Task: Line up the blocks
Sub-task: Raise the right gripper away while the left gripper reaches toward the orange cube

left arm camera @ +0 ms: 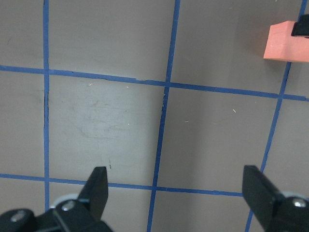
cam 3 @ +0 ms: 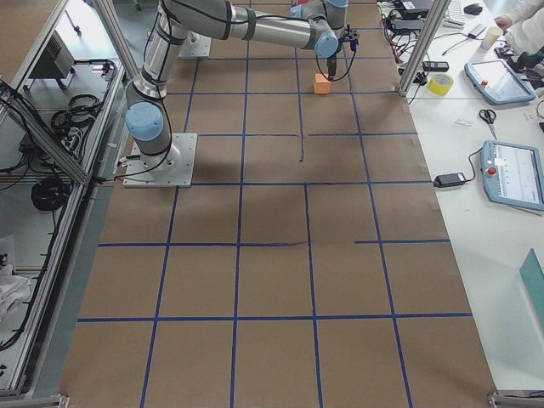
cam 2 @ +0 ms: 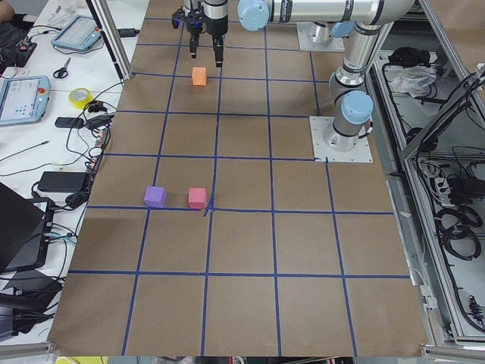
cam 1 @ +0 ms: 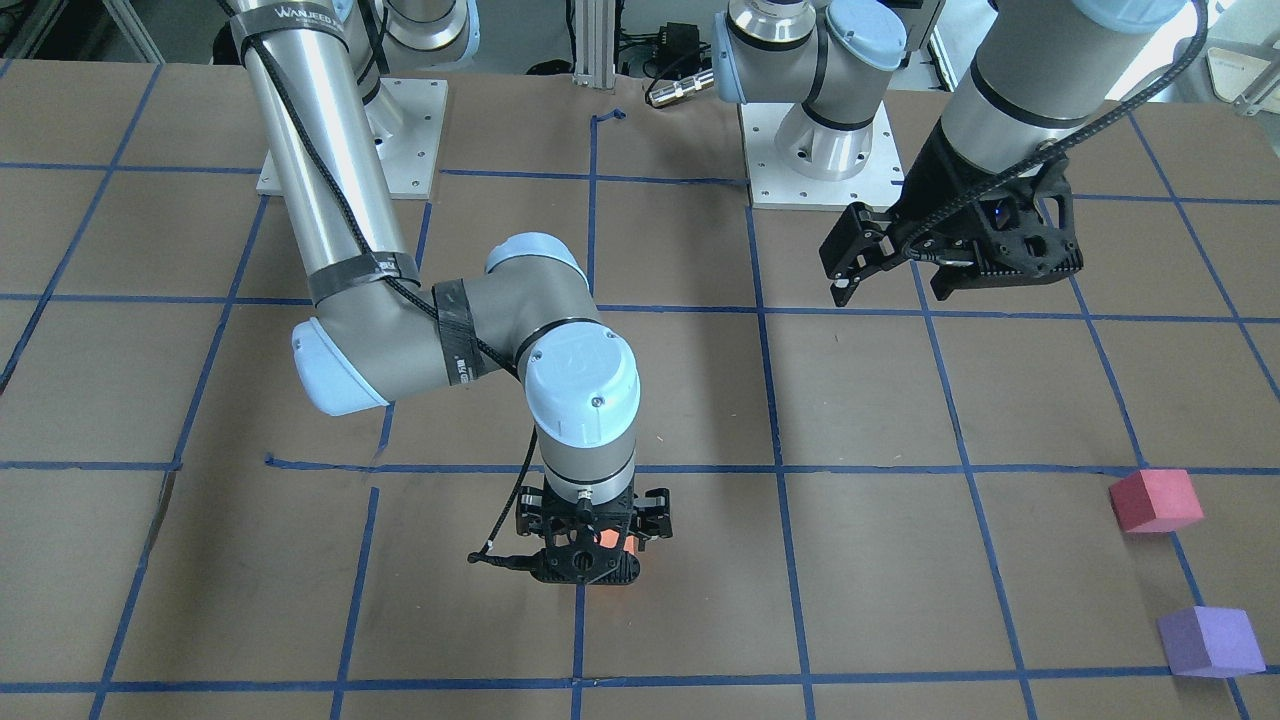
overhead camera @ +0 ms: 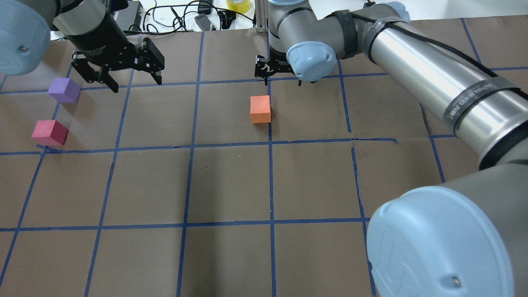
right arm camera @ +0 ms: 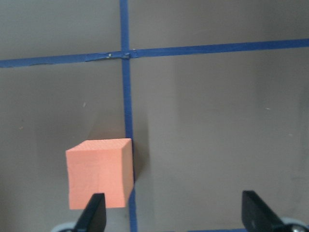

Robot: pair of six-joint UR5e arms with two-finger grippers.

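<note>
The orange block [overhead camera: 260,109] sits on the brown table near the middle of its far half. My right gripper [overhead camera: 280,74] hovers open just beyond and above it. In the right wrist view the block [right arm camera: 100,173] lies by the left finger, not centred between the open fingers [right arm camera: 94,216]. In the front view the block [cam 1: 628,545] peeks out from behind the right gripper [cam 1: 590,545]. The crimson block [overhead camera: 49,133] and the purple block [overhead camera: 64,90] lie side by side at the far left. My left gripper [overhead camera: 123,80] is open and empty, raised to the right of the purple block.
Blue tape lines [overhead camera: 270,181] form a grid on the table. The arms' base plates [cam 1: 350,140] stand at the robot's edge. Cables and a yellow tape roll [overhead camera: 238,5] lie beyond the far edge. The left wrist view shows the orange block [left arm camera: 286,41] at its top right.
</note>
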